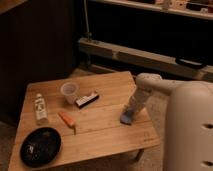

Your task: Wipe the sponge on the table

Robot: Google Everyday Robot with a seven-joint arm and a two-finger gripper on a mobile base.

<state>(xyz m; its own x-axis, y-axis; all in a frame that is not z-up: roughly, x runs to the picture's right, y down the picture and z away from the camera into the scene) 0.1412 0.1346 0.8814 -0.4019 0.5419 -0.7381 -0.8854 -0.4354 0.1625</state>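
Camera view. The sponge [126, 119] lies flat on the table [100, 136], close to the right edge and about midway between the far right and near right corners. The end effector [130, 113] sits directly on top of it, at its far side, and is in contact with it. Only the near, blue part of the sponge shows from under it. Whether the end effector is open or clamped on the sponge cannot be told.

Arm pose: the white arm [145, 90] enters from the right, from the robot's body [192, 130] beyond the right edge. It bends at a rounded joint above that edge. From there the last link runs steeply down and slightly left to the sponge. The arm hangs over the right part of the table only.

Count of items on the table:
- One sponge, as noted.
- One clear cup [69, 92], upright, toward the far edge and left of centre.
- One black-and-white block [87, 99], lying just right of the cup.
- One orange stick [66, 118], lying near the centre-left, nearer than the cup.
- One bottle [40, 107], standing near the left edge.
- One black dish [40, 145], at the near left corner, with small bits inside that cannot be identified.

All five of these lie well apart from the sponge and the end effector. One arm and one end effector are in view.
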